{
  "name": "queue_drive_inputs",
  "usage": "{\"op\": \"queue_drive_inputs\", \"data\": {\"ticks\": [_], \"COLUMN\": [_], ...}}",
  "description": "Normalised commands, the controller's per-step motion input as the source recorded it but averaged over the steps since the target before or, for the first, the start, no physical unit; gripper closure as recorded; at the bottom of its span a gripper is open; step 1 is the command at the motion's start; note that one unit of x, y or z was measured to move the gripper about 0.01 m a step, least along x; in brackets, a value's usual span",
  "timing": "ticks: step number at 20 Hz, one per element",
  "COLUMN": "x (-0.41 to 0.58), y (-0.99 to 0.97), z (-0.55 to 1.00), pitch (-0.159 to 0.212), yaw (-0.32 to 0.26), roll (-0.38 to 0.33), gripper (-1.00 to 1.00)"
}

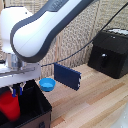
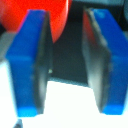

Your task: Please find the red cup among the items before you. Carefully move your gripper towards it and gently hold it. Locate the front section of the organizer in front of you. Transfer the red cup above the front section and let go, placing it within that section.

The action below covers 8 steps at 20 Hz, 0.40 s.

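The red cup [image 1: 9, 106] sits tilted inside a compartment of the black fabric organizer [image 1: 44, 106] at the exterior view's lower left. I cannot tell which section it is. My gripper [image 1: 17, 92] hangs over that compartment, its fingertips just beside the cup's upper rim. In the wrist view the two blue-padded fingers [image 2: 30, 65] stand slightly apart with a dark, empty gap between them. The gripper [image 2: 67, 65] is barely open, and the red cup [image 2: 22, 6] shows beyond one finger, mostly outside the gap.
A shallow blue bowl [image 1: 47, 85] sits on the wooden table next to the organizer. A dark blue flat box [image 1: 67, 76] stands behind it. A glossy black appliance [image 1: 109, 52] is at the exterior view's right. A woven screen forms the backdrop.
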Motion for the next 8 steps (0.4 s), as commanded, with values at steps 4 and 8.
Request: {"op": "queue_drive_inputs", "data": {"ticks": [4,8], "x": [0.193,0.249], "y": [-0.35,-0.39], "z": [0.18,0.20], "pitch": [-0.255,-0.287], "yaw": [0.188,0.149], "roll": [0.016,0.053], "gripper": [-1.00,-1.00]}}
